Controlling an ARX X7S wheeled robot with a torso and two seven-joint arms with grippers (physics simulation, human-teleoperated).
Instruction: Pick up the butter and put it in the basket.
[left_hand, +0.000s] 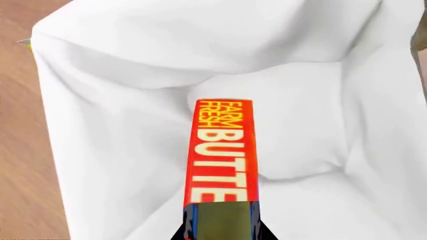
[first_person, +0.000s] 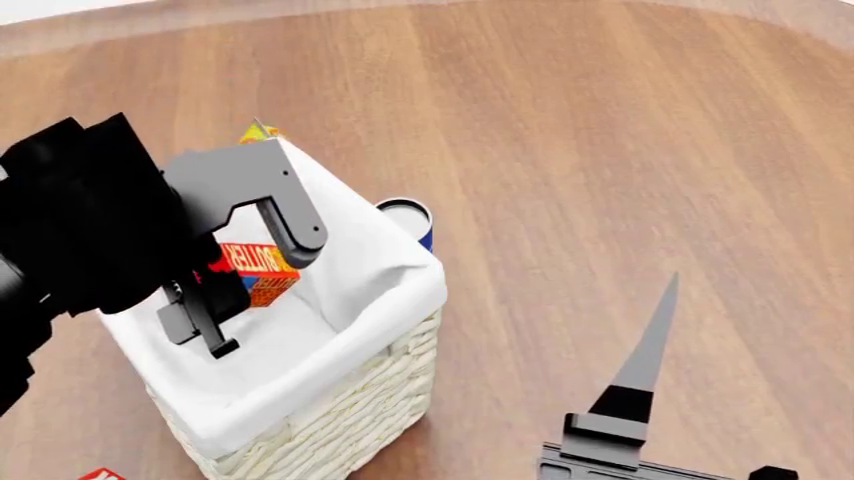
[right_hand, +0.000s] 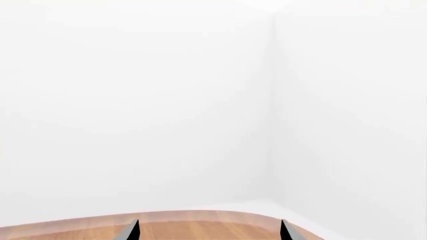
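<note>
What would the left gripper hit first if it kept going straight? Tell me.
Likely the white liner at the bottom of the basket: the left gripper, holding the butter, points down into it. Depth is unclear.

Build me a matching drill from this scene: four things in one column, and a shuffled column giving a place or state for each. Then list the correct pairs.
Things:
1. butter
2. basket
3. left tool
4. right tool

Places or states:
A. tips spread apart, nothing between them, pointed at white walls
B. stands on the wooden table, white cloth liner folded over its rim
C. shut on a red box, held over the liner
D. red with yellow lettering, gripped at one end above the basket's opening

Pairs: 1-D, 2-B, 3-C, 4-A
</note>
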